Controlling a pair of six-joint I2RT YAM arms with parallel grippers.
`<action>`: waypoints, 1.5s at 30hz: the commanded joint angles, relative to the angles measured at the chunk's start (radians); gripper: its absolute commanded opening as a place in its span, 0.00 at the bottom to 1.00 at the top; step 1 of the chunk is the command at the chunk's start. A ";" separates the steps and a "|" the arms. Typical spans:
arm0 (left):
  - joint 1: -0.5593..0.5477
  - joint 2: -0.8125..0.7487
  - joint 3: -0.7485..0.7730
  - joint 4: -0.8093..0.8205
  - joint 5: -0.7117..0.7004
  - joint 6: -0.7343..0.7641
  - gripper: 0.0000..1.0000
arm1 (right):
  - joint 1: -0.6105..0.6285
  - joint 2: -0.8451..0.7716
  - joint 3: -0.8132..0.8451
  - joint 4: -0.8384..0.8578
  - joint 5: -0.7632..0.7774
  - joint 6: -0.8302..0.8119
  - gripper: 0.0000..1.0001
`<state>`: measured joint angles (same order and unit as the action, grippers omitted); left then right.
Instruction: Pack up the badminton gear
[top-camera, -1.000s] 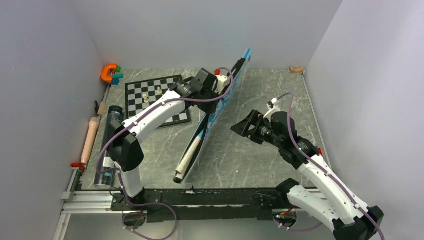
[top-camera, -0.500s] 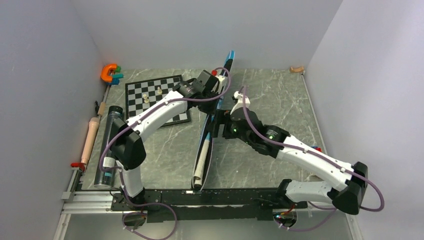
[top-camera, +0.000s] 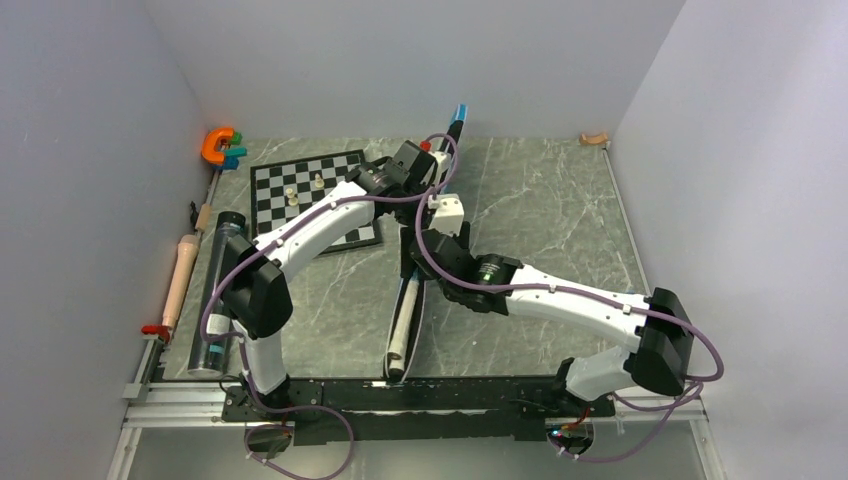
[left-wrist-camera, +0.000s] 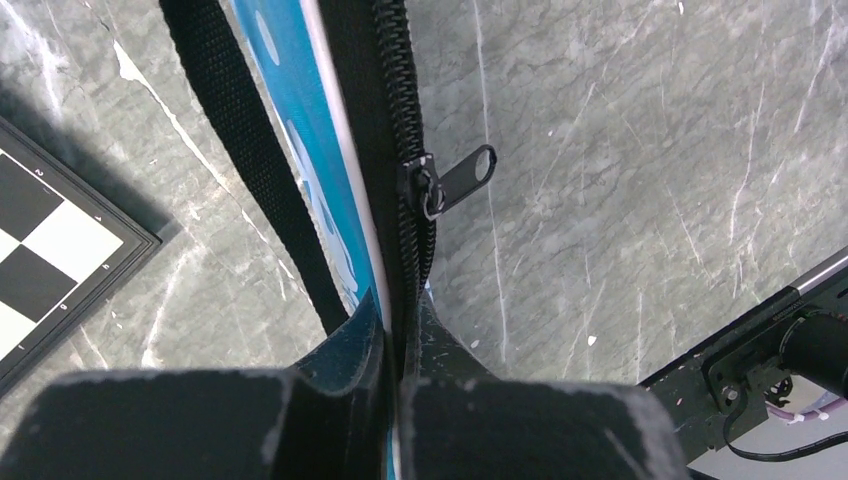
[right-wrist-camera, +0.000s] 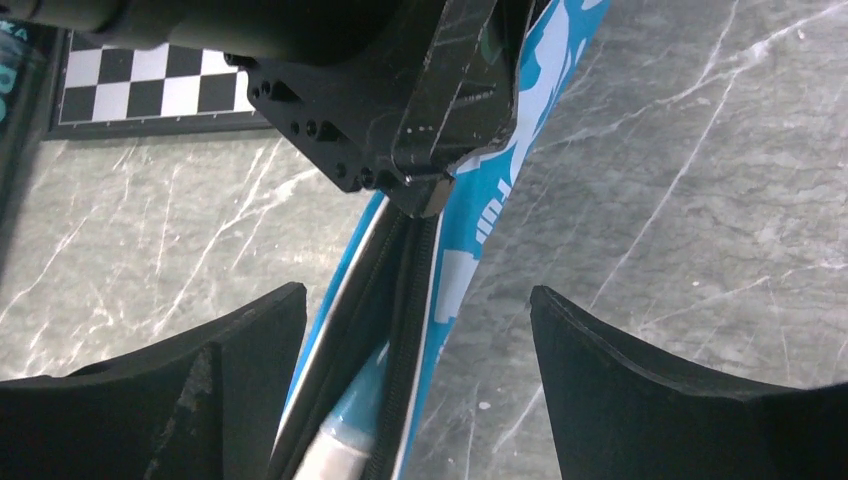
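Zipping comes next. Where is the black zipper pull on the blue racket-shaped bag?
Left wrist view, centre: the zipper pull sits on the blue racket bag's zip, just beyond the shut left gripper.

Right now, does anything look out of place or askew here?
Yes. The blue bag stands on edge, pinched by the left fingers, rather than lying flat. Its near end gapes unzipped, and a beige racket handle pokes out of it.
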<state>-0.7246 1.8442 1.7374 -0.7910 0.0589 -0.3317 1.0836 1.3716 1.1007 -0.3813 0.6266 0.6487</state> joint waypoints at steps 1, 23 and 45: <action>-0.011 -0.060 0.005 0.076 0.020 -0.019 0.00 | 0.016 0.036 0.037 0.092 0.082 -0.053 0.85; -0.011 -0.170 -0.041 0.097 0.046 -0.019 0.00 | 0.010 0.114 0.004 0.148 0.054 -0.052 0.68; 0.010 -0.157 -0.043 0.089 0.090 0.024 0.18 | 0.010 -0.026 0.002 -0.006 0.090 -0.159 0.00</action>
<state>-0.7238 1.7435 1.6573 -0.7639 0.1162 -0.3546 1.0939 1.4490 1.0958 -0.3519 0.6979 0.5747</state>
